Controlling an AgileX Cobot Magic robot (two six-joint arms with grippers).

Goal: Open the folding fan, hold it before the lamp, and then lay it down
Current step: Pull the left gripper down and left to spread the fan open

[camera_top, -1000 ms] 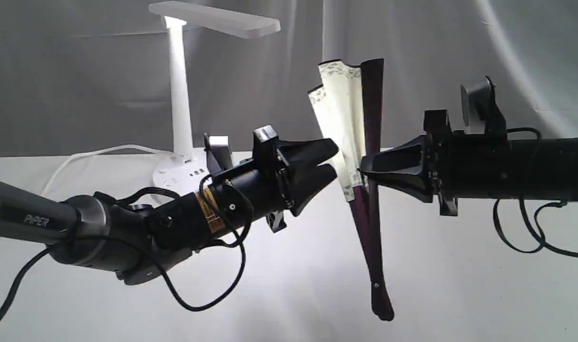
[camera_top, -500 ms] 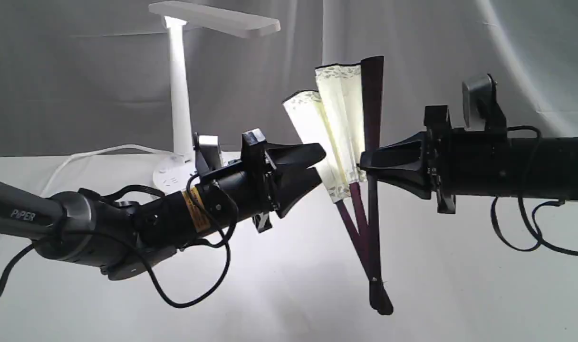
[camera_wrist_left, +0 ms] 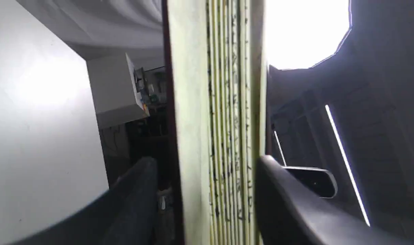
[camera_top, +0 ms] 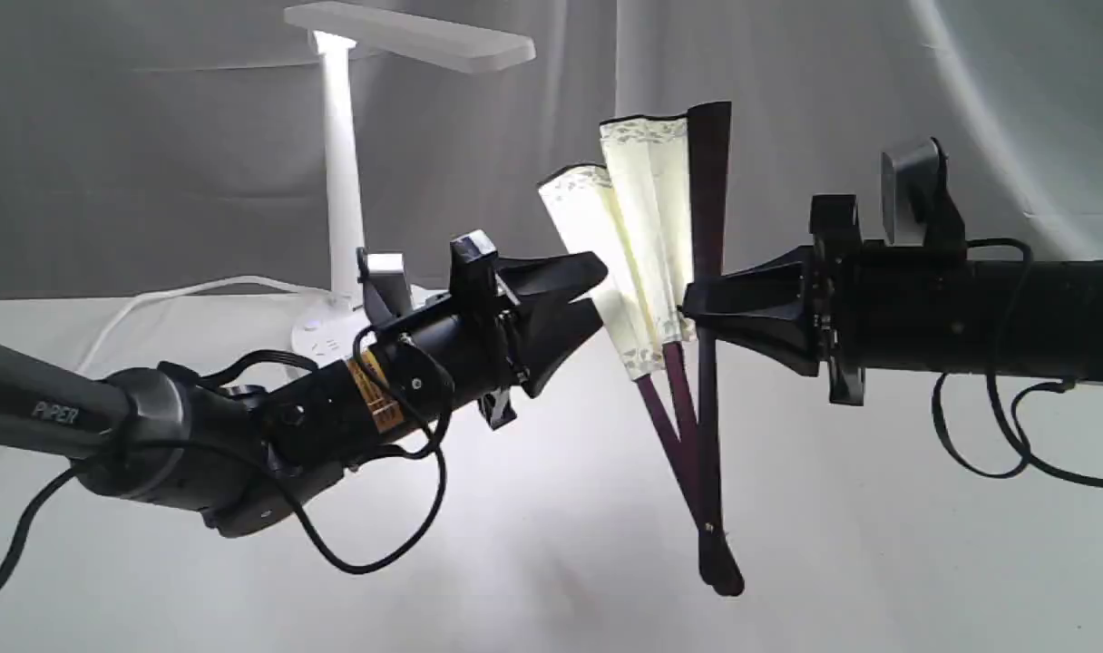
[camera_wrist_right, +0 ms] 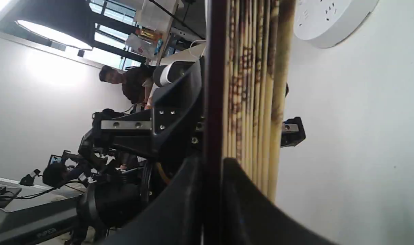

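Observation:
The folding fan (camera_top: 647, 209) stands upright and partly spread above the table, cream leaf up and pivot end low near the cloth. My right gripper (camera_top: 692, 313) is shut on its dark outer guard (camera_wrist_right: 213, 85), which runs between the fingers in the right wrist view. My left gripper (camera_top: 599, 290) is part open around the left packet of pleats; in the left wrist view that stack (camera_wrist_left: 220, 119) fills the space between the two fingers (camera_wrist_left: 278, 190). The white lamp (camera_top: 343, 181) stands lit at the back left, behind the left arm. Its round base (camera_wrist_right: 329, 17) appears in the right wrist view.
A white cloth covers the table (camera_top: 533, 562), and a grey curtain (camera_top: 878, 91) hangs behind it. The lamp's white cord (camera_top: 152, 299) trails off to the left. Black cables loop under both arms, one (camera_top: 987, 453) below the right arm.
My left gripper has drawn back to the left and slightly up with the left pleats, so the fan has spread wider. The right gripper has kept the guard nearly still.

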